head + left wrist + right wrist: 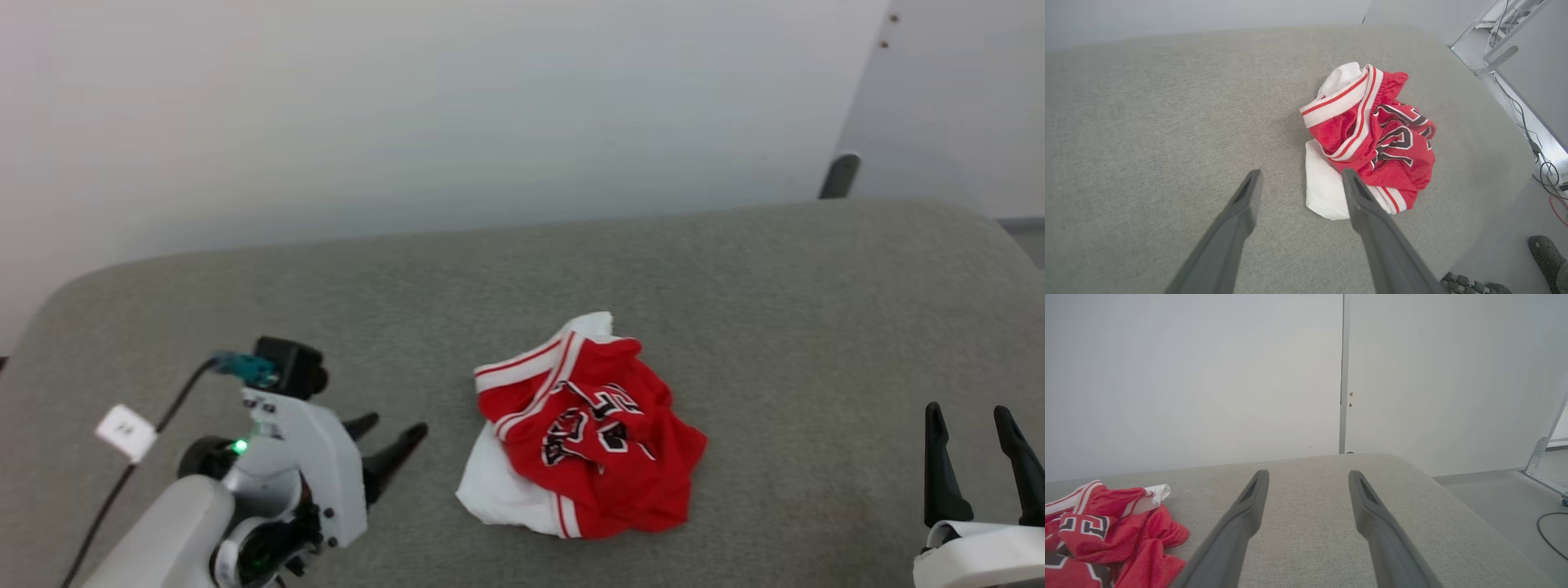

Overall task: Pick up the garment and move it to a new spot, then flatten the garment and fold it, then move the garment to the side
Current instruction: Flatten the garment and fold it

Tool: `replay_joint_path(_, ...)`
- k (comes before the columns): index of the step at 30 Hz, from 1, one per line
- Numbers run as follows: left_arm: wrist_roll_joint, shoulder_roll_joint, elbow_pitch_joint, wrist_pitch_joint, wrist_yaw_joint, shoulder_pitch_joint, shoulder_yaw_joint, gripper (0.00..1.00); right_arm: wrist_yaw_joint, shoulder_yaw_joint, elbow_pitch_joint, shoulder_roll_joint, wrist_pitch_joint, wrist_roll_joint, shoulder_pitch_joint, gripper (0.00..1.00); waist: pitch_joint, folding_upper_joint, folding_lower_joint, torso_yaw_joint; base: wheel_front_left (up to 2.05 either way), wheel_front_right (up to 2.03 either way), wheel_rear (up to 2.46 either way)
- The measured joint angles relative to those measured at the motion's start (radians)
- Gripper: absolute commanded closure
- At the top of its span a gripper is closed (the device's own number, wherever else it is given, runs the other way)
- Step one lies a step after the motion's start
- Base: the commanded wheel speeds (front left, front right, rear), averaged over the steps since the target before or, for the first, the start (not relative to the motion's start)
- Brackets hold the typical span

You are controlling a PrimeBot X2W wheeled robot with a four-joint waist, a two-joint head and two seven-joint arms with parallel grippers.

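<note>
**Q:** As the head view reads from its left edge, what comes first?

**A:** The left gripper [399, 423] comes first: two long dark tapered fingers on a white wrist block, low at the left. The fingers are spread wide with nothing between them. They point rightward across a broad grey fabric-covered surface [735, 269] with rounded corners. A thin black cable [122, 482] carrying a white tag runs beside the arm.

**Q:** And in the middle?

**A:** The garment [596, 441] is a red jersey-style shirt with white sleeves, red-and-white striped trim and black letters outlined in white. It lies crumpled in a heap on the surface, near the centre. It is close to the left fingertips, with a strip of bare fabric between them. From the left wrist camera, one finger crosses in front of the heap's white edge.

**Q:** What is on the right?

**A:** The right gripper [968, 408] sits low at the right edge, with slim dark fingers rising from a white base. They are parted and hold nothing, well apart from the garment. Its own camera shows them over bare surface, with the garment at the lower left and a pale wall [1208, 375] behind. At the far right of the left wrist view, a dark shoe [1545, 253] rests on the floor.
</note>
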Motion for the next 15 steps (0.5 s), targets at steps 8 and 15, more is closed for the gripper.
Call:
replay_joint_path(8, -0.03, -0.038, 0.086, 0.136, 0.002, -0.042, -0.06, 0.0, 0.0, 0.009, 0.0, 0.019, -0.007, -0.003, -0.014, 0.0, 0.028, 0.0, 0.0, -0.068, 0.0, 0.0, 0.0)
replay_joint_path(15, -0.011, -0.044, 0.158, 0.177, 0.014, -0.08, -0.089, 0.0, 0.0, 0.017, -0.005, 0.038, -0.012, -0.004, -0.037, 0.0, 0.076, 0.0, 0.0, -0.104, 0.0, 0.0, 0.0)
